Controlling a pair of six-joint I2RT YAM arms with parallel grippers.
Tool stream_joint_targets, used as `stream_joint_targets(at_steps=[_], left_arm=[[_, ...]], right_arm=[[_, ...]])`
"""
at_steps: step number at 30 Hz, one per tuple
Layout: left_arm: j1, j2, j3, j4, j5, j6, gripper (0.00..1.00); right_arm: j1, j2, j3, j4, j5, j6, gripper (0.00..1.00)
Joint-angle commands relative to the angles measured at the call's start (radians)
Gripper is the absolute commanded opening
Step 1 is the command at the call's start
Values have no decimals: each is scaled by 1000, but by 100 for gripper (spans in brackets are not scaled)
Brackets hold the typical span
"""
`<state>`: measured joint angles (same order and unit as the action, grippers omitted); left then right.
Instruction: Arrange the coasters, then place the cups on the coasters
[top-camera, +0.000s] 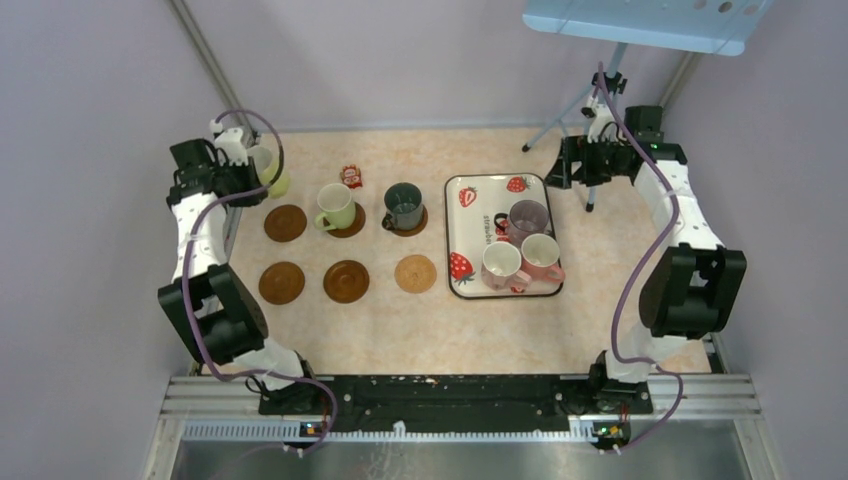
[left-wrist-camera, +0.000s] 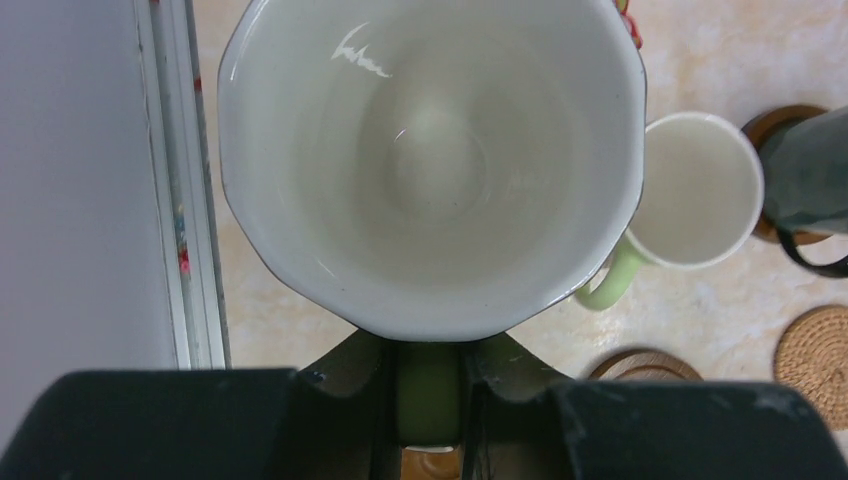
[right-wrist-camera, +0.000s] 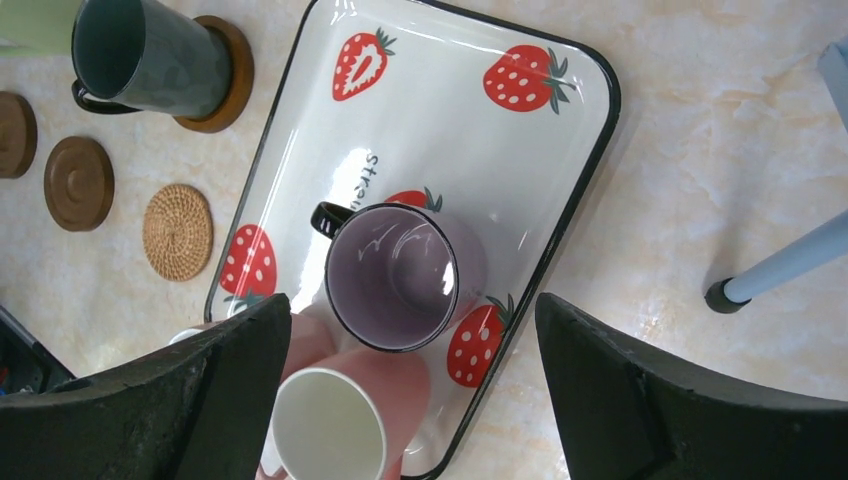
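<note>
Your left hand (left-wrist-camera: 430, 402) is clamped tight on the green handle of a light yellow-green ceramic mug (left-wrist-camera: 430, 160). The mug is mouth up, near the far left corner of the beige marbled worktop (top-camera: 400, 340). Its base is off the surface.

Your right hand (right-wrist-camera: 410, 310) is spread wide and holds nothing. It hangs by the far right corner of the white strawberry-print rectangular tray (right-wrist-camera: 560, 150), which lies right of the worktop's middle. In the wrist view its fingers frame the purple mug (right-wrist-camera: 400, 275) standing in the tray. Two pink mugs stand just beside it toward the tray's near edge.

On the left half of the worktop you have six round coasters in two rows of three.
- **Far row:** the left dark brown coaster (top-camera: 285, 222) is bare. The middle one carries the second yellow-green mug (top-camera: 335, 207), and the right one carries the dark green mug (top-camera: 403, 205).
- **Near row:** two dark brown discs (top-camera: 281, 283) (top-camera: 346, 281) and the tan woven coaster (top-camera: 415, 273), all bare.
</note>
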<state>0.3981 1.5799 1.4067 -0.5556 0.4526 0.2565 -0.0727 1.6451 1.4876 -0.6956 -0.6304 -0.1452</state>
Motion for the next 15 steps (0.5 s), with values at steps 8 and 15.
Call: stream_joint_targets(at_steps=[8,15], left_arm=[[38,-102,-166,144,14,206,0],[38,-39,-202,189,27,275,0]], right_arm=[[23,26,74,15,-13,3,90],[24,14,74,-7,3,-17,90]])
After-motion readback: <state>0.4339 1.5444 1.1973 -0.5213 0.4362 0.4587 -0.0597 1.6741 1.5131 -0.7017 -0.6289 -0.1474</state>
